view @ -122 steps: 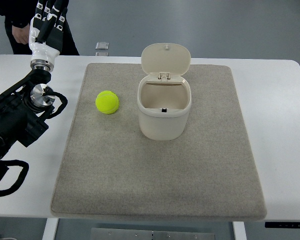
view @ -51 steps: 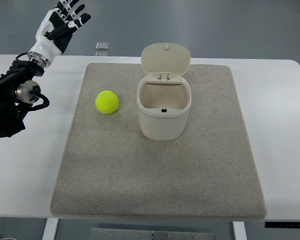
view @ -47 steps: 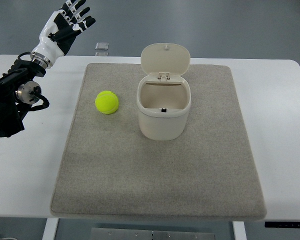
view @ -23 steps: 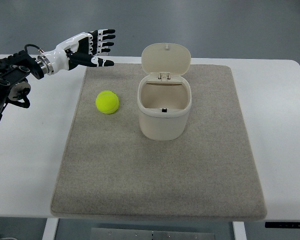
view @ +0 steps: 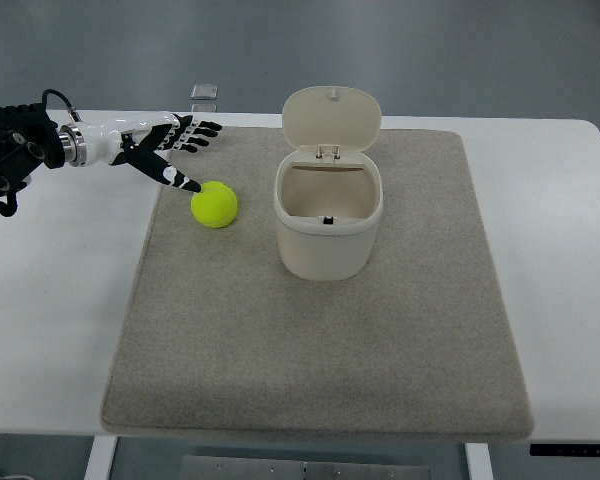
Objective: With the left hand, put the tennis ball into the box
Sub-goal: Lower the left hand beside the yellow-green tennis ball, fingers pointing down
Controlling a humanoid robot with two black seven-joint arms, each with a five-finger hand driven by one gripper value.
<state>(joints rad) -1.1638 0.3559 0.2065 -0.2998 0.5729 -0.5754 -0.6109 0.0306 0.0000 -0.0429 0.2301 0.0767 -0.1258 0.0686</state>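
1. Left hand reaches in from the desk's left edge, over the far-left corner of the mat. Fingers spread wide and holding nothing; the thumb angles down toward the ball, its tip just beside the ball's upper-left side. Contact cannot be confirmed from this view.
2. Judgement: the splayed posture reads as a pre-grasp, leaving enough span to come around the ball rather than nudge it.
3. Tennis ball, yellow-green, rests on the mat near its far-left part, between the hand and the box and apart from both. Not yet lifted.
4. Grey mat covers most of the desk. Its fabric surface probably stops the ball rolling off, though a sideways touch from the thumb could push it toward the box.
5. Box, a cream bin with rounded corners, stands upright near the far-centre of the mat. Its hinged lid is tipped back, so the mouth is clear for a drop from above. A small dark mark shows on the front rim; nothing is visible within.
6. White desk carries everything. A small grey object sits beyond its far edge; identity unclear.
7. Right arm does not show.
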